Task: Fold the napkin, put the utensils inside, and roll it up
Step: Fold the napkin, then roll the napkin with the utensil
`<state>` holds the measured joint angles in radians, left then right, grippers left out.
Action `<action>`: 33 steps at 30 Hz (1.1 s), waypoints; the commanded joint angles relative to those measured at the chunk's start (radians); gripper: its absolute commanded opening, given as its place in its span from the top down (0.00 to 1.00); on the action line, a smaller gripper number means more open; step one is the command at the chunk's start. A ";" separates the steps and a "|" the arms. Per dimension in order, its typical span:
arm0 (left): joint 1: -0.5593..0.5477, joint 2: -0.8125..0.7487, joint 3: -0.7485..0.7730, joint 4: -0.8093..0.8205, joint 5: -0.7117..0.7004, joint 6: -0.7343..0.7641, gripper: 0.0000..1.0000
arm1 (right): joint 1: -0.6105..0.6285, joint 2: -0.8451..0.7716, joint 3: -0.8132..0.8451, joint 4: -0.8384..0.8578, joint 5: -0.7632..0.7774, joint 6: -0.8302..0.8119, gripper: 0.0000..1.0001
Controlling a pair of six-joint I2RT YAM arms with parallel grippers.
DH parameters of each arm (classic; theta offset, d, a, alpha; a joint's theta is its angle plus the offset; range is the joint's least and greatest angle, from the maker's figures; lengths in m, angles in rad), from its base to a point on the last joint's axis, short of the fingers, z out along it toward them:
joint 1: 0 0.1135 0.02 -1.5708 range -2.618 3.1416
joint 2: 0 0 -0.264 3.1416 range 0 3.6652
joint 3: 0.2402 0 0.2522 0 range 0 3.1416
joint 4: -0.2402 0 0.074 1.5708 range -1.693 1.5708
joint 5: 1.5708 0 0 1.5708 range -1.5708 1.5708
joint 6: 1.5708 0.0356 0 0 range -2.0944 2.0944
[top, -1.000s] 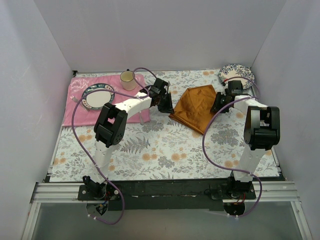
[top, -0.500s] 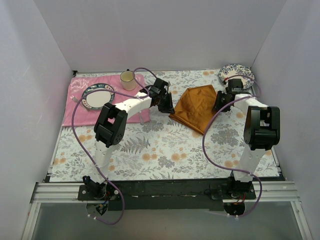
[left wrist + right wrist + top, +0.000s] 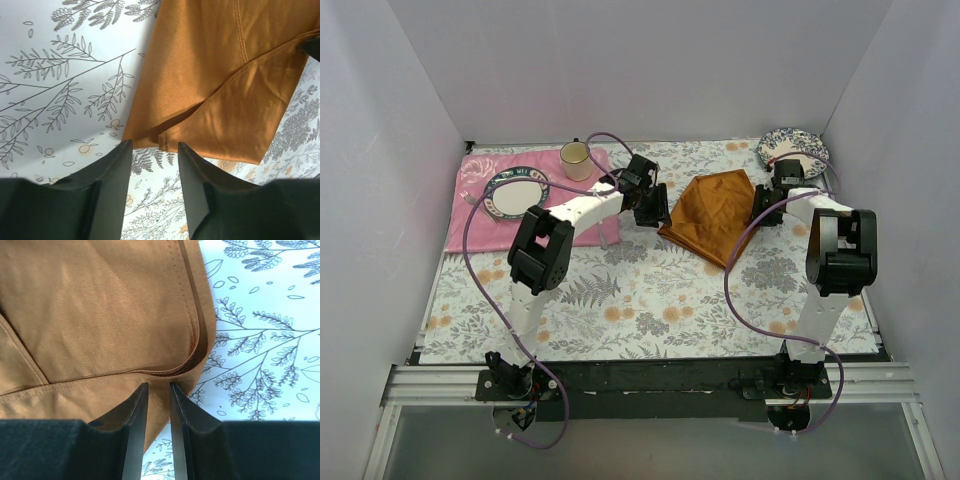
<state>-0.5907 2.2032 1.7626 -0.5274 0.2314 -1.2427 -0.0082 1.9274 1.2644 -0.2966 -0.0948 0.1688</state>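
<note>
Releasing: left gripper [image 3: 154, 145] had gone from nearly pinched to fingers spread, with nothing between them and the napkin [image 3: 220, 75] corner lying just past the tips. The cloth sat folded, roughly five-sided, on the floral table cover [image 3: 620, 290], mid-right between both arms, unmoved by the release. Fold step looked about finished; spoon placement next, my guess. Right gripper [image 3: 159, 386] showed a narrow gap over the napkin's doubled hem; pinching it or just hovering, couldn't tell. Farther back, the white soup spoon wasn't identifiable from overhead, and any items on the patterned plate [image 3: 765, 150] were too small to read.
</note>
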 commanded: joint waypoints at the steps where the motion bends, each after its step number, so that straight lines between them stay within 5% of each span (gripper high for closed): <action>1: 0.008 -0.114 0.029 -0.043 -0.075 0.020 0.52 | 0.007 0.015 0.059 -0.041 0.043 -0.034 0.68; 6: 0.009 -0.266 -0.112 -0.002 -0.113 -0.004 0.36 | 0.098 -0.066 0.139 -0.139 0.162 -0.072 0.53; 10: 0.012 -0.402 -0.265 0.047 -0.104 -0.057 0.30 | 0.215 -0.171 0.121 -0.184 0.253 -0.112 0.29; 17: 0.034 -0.647 -0.509 0.151 -0.087 -0.196 0.29 | 0.465 -0.407 -0.235 0.121 0.269 -0.411 0.18; 20: 0.037 -0.735 -0.593 0.171 -0.099 -0.243 0.28 | 0.553 -0.435 -0.300 0.154 0.327 -0.547 0.19; 24: 0.042 -0.815 -0.693 0.196 -0.101 -0.308 0.28 | 0.635 -0.329 -0.192 -0.030 0.437 -0.551 0.26; 33: 0.054 -0.832 -0.732 0.221 -0.030 -0.313 0.31 | 0.708 -0.278 -0.227 0.057 0.483 -0.632 0.40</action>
<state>-0.5507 1.4136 1.0389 -0.3378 0.1753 -1.5425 0.6827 1.6260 1.0157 -0.2810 0.3462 -0.4187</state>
